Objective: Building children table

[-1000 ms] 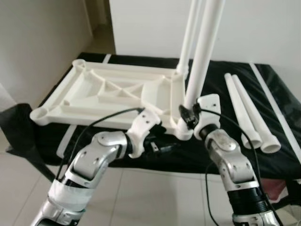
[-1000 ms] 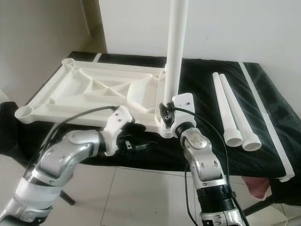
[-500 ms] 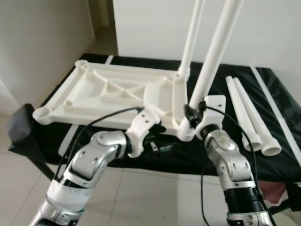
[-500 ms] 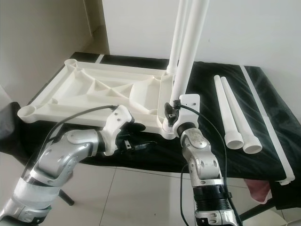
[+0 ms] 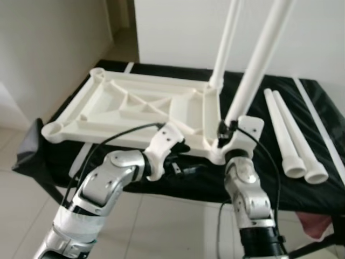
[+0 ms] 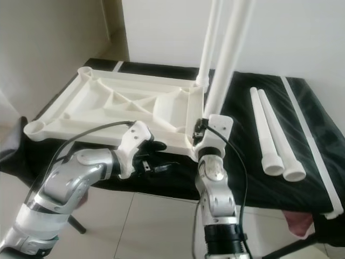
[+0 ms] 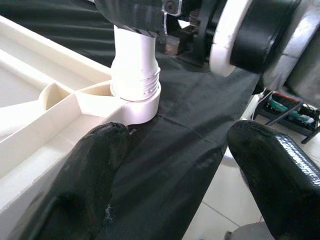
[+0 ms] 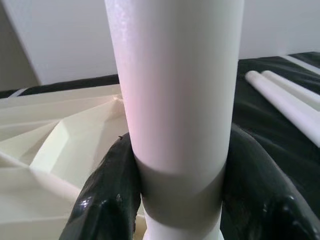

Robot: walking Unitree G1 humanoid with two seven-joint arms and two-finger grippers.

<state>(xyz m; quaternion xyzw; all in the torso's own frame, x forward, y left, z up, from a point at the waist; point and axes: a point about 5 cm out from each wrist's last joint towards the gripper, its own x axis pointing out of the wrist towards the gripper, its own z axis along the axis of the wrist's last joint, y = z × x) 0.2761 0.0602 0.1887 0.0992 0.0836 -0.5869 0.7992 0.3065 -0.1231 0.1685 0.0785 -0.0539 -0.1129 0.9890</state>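
A white plastic tabletop (image 5: 135, 102) lies upside down on a black-covered surface. One white leg (image 5: 229, 38) stands upright in its far right corner. A second leg (image 5: 259, 65) stands in the near right corner socket (image 7: 135, 95), leaning right at its top. My right gripper (image 5: 225, 132) is shut on that leg (image 8: 175, 100) just above the socket, its fingers (image 8: 107, 200) on either side. Just in front of the tabletop's near edge, left of that corner, my left gripper (image 5: 180, 162) is open. Its fingers (image 7: 80, 185) hold nothing.
Two loose white legs (image 5: 294, 135) lie side by side on the black cover to the right, with a thin white strip (image 5: 318, 124) beyond them. A dark object (image 5: 27, 151) stands at the left end. A white wall is behind, tiled floor (image 5: 178, 226) in front.
The view has shifted slightly. The held leg leans further right at its top, and my right forearm has swung in under the wrist. My left gripper stays where it was.
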